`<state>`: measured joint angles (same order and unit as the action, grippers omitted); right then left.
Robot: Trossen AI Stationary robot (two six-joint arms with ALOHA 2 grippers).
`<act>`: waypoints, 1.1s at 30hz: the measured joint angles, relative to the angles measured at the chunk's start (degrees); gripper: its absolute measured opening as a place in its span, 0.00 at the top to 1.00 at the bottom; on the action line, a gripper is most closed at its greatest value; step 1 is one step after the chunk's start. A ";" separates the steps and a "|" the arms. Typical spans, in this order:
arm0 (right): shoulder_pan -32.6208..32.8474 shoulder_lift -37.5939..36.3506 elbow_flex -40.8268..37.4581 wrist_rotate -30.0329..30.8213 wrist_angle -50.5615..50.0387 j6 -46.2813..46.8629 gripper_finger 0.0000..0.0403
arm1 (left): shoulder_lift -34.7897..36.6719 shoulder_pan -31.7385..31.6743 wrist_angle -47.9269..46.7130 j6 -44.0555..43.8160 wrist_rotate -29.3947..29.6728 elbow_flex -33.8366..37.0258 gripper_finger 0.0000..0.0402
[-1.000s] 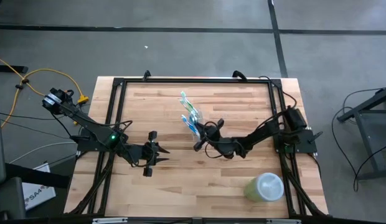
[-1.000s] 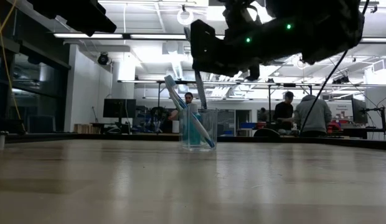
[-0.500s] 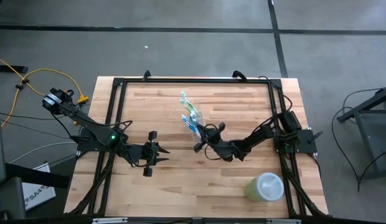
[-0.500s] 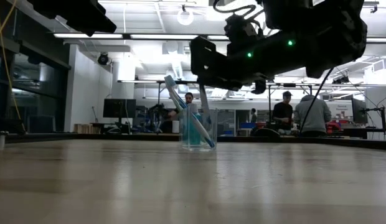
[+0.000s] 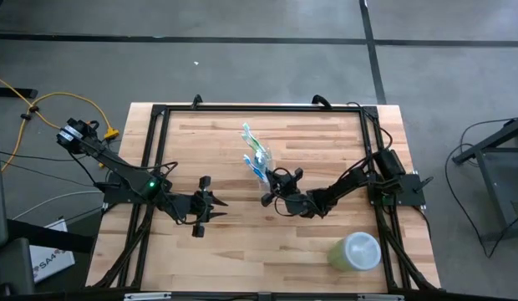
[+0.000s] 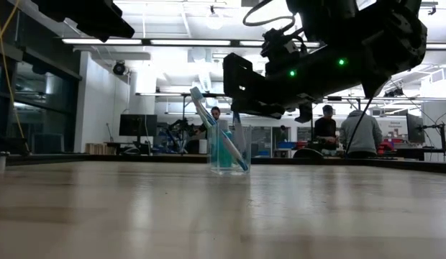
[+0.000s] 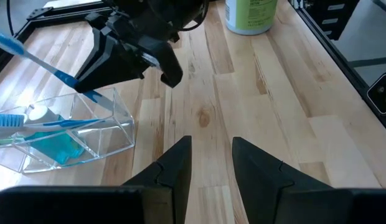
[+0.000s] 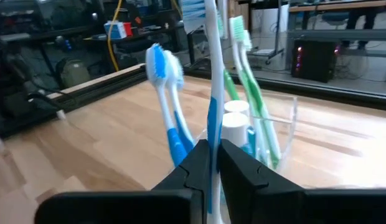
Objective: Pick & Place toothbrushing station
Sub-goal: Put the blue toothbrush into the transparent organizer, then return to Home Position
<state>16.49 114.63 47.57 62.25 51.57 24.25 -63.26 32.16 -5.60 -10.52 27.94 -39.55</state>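
Bench (image 5: 242,251): pale wood planks inside a black frame, seen from above, with one dark robot arm entering from each side.
Cup (image 6: 229,150): small, clear plastic, standing upright on the bench just behind its middle. In the left wrist view (image 7: 68,134) it looks box-shaped with flat clear walls.
Toothbrushes in the cup (image 8: 165,93): blue and green ones lean out over the rim, and a white tube cap (image 8: 235,127) shows among them.
Right hand (image 5: 278,186): reaches in from the right side and sits right at the cup. Its two dark fingers (image 8: 240,168) are pressed narrowly together on the white and blue handle of one toothbrush (image 8: 213,81), which stands upright between them.
Left hand (image 5: 210,206): hangs over the left half of the bench, well apart from the cup. Its fingers (image 7: 177,162) are slightly parted with only bare wood showing between them.
Green container (image 5: 355,252): pale, round, larger than the cup, standing near the bench's front right corner.
Room behind the bench: people (image 6: 356,133) stand at desks far beyond the cup.
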 joint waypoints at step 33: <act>0.02 0.00 -0.02 -5.21 -3.41 1.10 0.91 | 0.00 0.00 0.02 -0.44 0.00 0.00 0.73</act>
<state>16.51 114.63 47.55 57.04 48.16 25.35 -63.26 32.16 -5.58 -10.97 27.94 -39.55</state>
